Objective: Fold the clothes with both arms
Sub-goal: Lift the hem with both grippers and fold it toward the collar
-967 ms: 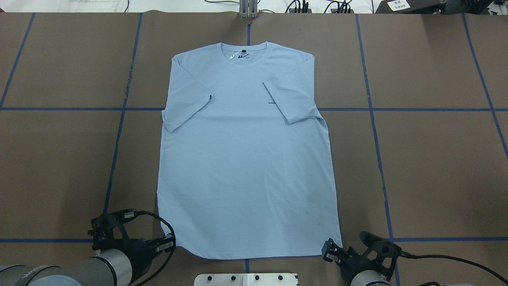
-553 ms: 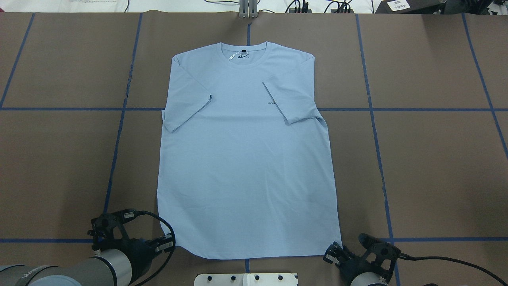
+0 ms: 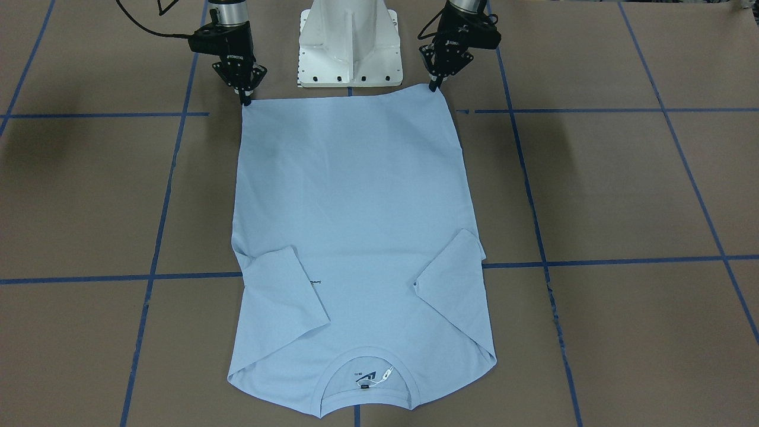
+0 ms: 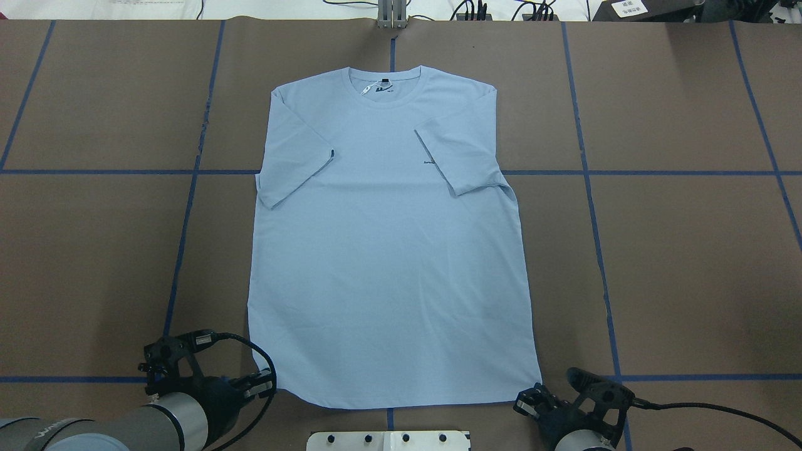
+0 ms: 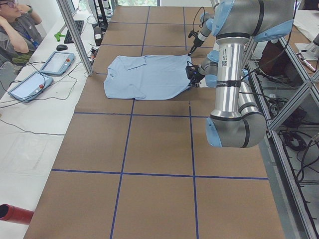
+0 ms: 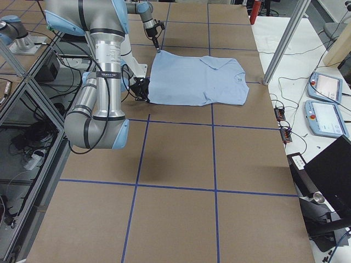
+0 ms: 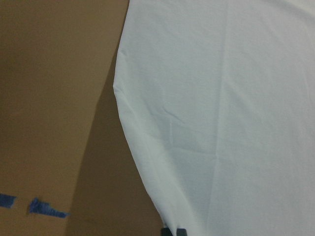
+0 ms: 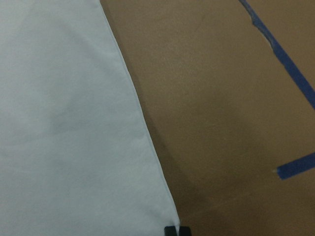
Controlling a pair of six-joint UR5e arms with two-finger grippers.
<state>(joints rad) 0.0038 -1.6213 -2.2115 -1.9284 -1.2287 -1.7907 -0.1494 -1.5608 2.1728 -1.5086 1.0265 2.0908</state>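
Note:
The light blue T-shirt (image 4: 388, 250) lies flat and face up, both sleeves folded inward, its neck at the far side (image 3: 364, 362). My left gripper (image 4: 266, 386) (image 3: 434, 88) stands at the shirt's near left hem corner, fingers together on the fabric edge (image 7: 174, 231). My right gripper (image 4: 525, 401) (image 3: 245, 101) is at the near right hem corner, its tips pinched together on the corner (image 8: 176, 230). A small dark print peeks out beside the folded sleeve (image 4: 429, 163).
The white pedestal base (image 3: 350, 53) stands just behind the hem between the arms. Blue tape lines (image 4: 188, 207) cross the brown table cover. Cables and a metal bracket (image 4: 391, 15) line the far edge. A seated person (image 5: 15, 30) and tablets (image 5: 57, 62) are beyond it.
My right gripper has stayed in place and its fingers have closed at the hem corner, nudging that corner. The left arm and the shirt's body have not moved.

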